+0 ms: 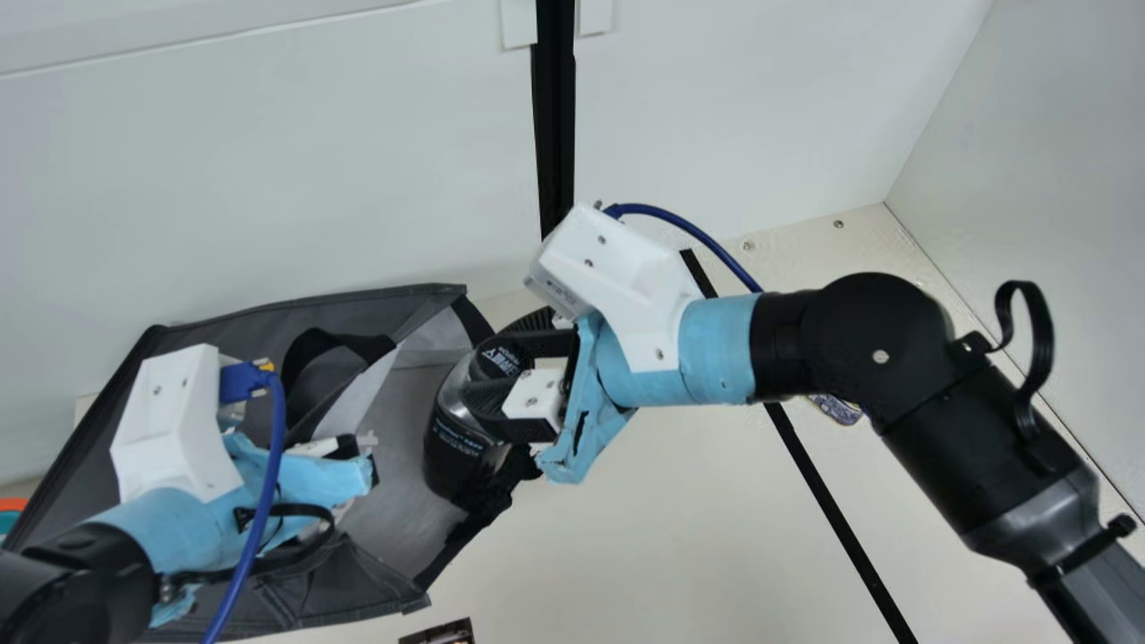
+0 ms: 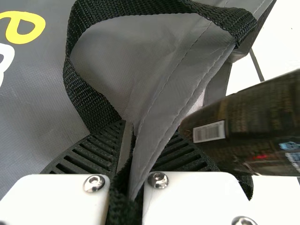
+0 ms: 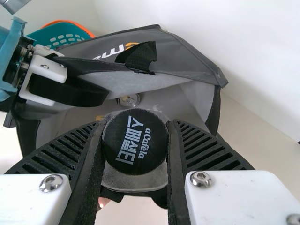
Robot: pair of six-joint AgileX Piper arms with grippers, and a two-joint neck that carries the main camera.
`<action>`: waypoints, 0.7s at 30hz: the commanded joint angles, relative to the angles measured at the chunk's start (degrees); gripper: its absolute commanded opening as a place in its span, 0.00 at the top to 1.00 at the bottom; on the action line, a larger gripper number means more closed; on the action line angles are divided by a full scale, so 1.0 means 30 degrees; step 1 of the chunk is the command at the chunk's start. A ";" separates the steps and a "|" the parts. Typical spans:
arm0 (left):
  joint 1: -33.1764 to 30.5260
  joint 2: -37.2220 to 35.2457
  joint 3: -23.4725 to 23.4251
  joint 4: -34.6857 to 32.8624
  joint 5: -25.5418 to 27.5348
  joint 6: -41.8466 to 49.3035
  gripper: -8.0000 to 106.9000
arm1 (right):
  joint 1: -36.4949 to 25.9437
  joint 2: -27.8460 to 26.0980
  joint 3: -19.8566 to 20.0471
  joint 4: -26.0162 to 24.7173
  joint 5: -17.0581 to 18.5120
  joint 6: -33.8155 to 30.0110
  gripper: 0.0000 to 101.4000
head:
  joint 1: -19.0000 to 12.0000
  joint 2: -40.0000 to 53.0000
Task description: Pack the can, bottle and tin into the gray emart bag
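A teal plastic basket with an orange rim and lots of small holes sits by the white wall. In the main view, a long black bar goes up the wall, with a small white block on one side and another small white block on the other. A thin black line runs across the cream table. Two little round screws are near the corner.
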 commanded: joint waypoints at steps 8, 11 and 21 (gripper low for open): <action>0.0000 0.0000 0.0000 0.0000 0.0000 0.0000 0.84 | 0.0473 0.0824 -0.0030 0.0518 -0.0604 -0.0342 1.00 | -0.0433 -0.0016; 0.0000 0.0000 0.0000 0.0000 0.0000 0.0000 0.84 | 0.0632 0.1094 -0.0010 0.0715 -0.0772 -0.0472 1.00 | -0.0433 -0.0016; 0.0000 0.0000 0.0000 0.0000 0.0000 0.0000 0.84 | 0.1152 0.1984 -0.0010 0.1433 -0.1165 -0.0932 1.00 | -0.0433 -0.0016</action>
